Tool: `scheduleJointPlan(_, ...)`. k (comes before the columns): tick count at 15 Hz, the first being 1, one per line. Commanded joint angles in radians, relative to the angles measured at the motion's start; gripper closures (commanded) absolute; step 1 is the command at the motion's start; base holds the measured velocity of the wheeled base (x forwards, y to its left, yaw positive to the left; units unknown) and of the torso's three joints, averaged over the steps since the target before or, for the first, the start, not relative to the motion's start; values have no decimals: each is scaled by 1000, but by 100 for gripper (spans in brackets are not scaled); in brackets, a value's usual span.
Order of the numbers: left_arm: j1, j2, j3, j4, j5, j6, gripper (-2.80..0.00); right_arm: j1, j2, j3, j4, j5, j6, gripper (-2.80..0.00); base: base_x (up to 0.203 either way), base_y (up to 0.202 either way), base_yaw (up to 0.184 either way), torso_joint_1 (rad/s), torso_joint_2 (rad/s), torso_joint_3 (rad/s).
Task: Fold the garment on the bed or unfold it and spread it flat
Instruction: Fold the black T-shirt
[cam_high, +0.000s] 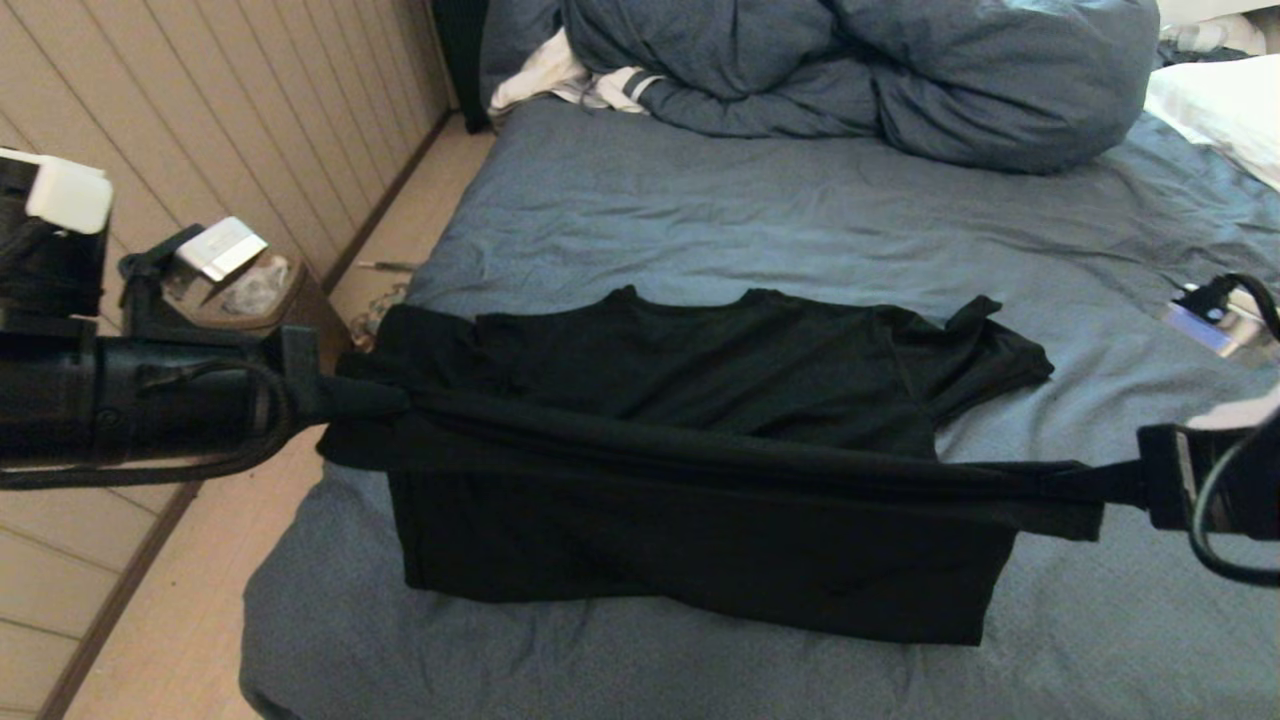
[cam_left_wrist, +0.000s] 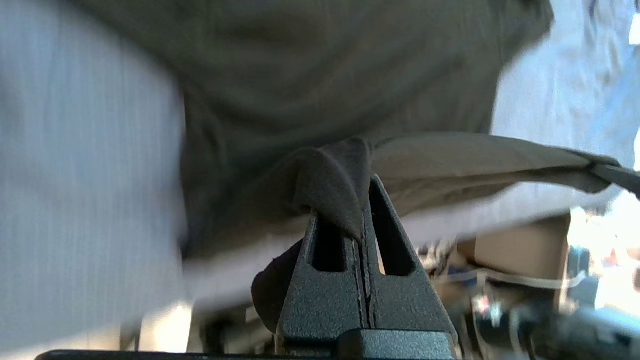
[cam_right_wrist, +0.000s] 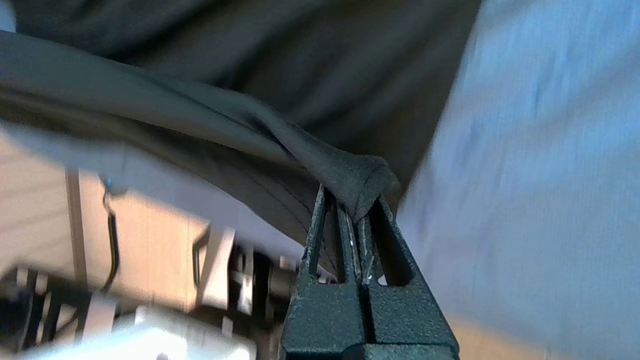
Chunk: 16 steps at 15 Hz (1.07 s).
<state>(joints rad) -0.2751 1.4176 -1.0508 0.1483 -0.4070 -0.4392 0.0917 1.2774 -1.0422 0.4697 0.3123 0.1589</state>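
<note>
Left tool, at the bed's left edge, with its fingers pressed together on a bunched corner of the black T-shirt; in the left wrist view the cloth rises out of the pinched tips and folds over them. Right tool, at the right side of the head view, likewise clamped on the opposite corner of the same edge, the fabric gathered into a knot above its fingers.

Between the two tools the gripped edge of the shirt is drawn into a taut, narrow band, slanting slightly downward from the left tool to the right one and lifted clear of the cloth beneath. Below this band the near part of the shirt hangs and lies toward the foot of the bed; beyond it the collar and both short sleeves rest flat on the sheet, plain black side up, the right sleeve crumpled at its tip.

Bed with wrinkled slate-blue sheet carries the shirt across its near half. Blue duvet is heaped at the far end, a white stripe-cuffed cloth just beside its left end, a white pillow at the far right. Small dark side table stands on the floor left of the bed.
</note>
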Motion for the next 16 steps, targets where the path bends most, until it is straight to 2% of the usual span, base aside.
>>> scheduleJointPlan(1, 3, 177, -65, -48, -2, -6, 0, 0, 177, -66, -45, 2, 5, 0, 0, 0, 0, 0, 0, 0)
scheduleJointPlan(7, 19, 433, -246, -110, 3, 1, 0, 3, 455, -238, -126, 3, 3, 0, 0, 0, 0, 0, 0, 0)
scheduleJointPlan(10, 64, 536, -328, -156, -2, -2, 0, -3, 562, -337, -147, 4, 6, 0, 0, 0, 0, 0, 0, 0)
scheduleJointPlan(13, 114, 583, -404, -162, -9, -6, 0, -7, 630, -414, -158, 2, 8, 0, 0, 0, 0, 0, 0, 0)
scheduleJointPlan(16, 114, 587, -417, -164, -13, -6, 0, -16, 660, -444, -158, 2, 8, 0, 0, 0, 0, 0, 0, 0)
